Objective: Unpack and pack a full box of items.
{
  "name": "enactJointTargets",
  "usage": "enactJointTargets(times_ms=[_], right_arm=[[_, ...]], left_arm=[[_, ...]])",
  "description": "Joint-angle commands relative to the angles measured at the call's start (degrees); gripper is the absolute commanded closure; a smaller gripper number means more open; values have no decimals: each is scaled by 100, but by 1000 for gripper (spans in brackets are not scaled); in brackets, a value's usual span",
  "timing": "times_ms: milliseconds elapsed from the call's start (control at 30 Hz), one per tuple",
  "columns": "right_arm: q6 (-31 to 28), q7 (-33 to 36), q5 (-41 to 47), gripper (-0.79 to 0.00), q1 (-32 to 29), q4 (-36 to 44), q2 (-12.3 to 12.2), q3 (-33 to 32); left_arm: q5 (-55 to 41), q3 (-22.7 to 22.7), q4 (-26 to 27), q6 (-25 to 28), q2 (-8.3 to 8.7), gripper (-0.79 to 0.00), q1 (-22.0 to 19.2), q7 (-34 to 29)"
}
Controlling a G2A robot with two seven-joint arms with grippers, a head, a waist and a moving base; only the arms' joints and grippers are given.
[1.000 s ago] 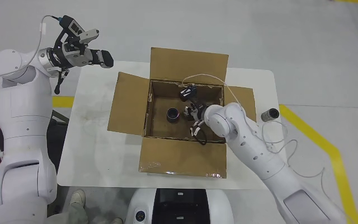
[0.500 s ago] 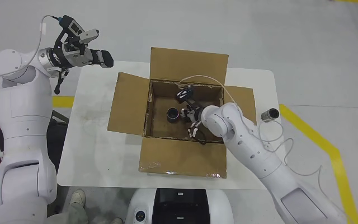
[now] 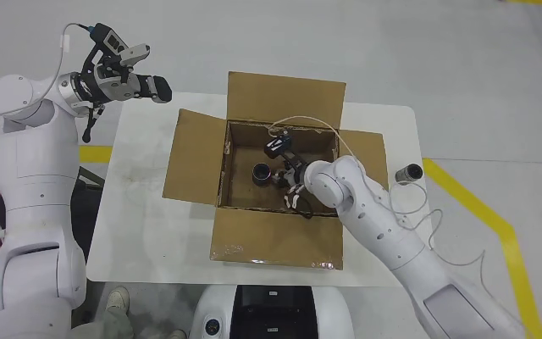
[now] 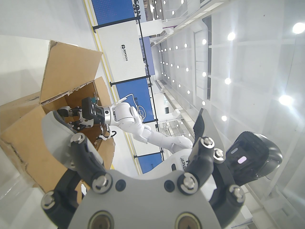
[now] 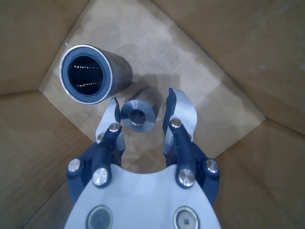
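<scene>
An open cardboard box (image 3: 195,165) stands in the middle of the white table (image 3: 140,225). On its floor a large hollow metal cylinder (image 3: 262,174) (image 5: 95,76) stands upright. Beside it is a small steel cylinder (image 5: 140,113). My right gripper (image 3: 286,176) (image 5: 143,100) is down inside the box, open, with one finger on each side of the small cylinder. My left gripper (image 3: 157,88) (image 4: 129,129) hangs open and empty above the table's far left corner, away from the box.
Another metal cylinder (image 3: 409,173) stands on the table to the right of the box. The four box flaps (image 3: 286,95) are folded outward. The box walls (image 5: 238,24) stand close around my right gripper. A white cable (image 3: 309,120) arcs over the box.
My right gripper has shifted a little to the left inside the box, closer to the large cylinder. The left arm has not moved.
</scene>
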State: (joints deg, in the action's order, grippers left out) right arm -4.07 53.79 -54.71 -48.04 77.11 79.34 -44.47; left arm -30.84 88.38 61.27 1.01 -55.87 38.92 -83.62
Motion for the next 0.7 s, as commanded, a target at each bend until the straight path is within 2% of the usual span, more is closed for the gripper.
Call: enactJointTargets(times_ms=[0, 267, 667], right_arm=[[-28, 34, 1, -419, -4, 35, 1, -10], [-163, 217, -99, -468, -63, 456, -32, -122], [-390, 487, -232, -563, -482, 1569, -177, -491]], left_arm=[[0, 0, 0, 0, 0, -785, 0, 0], [0, 0, 0, 0, 0, -785, 0, 0], [0, 0, 0, 0, 0, -785, 0, 0]])
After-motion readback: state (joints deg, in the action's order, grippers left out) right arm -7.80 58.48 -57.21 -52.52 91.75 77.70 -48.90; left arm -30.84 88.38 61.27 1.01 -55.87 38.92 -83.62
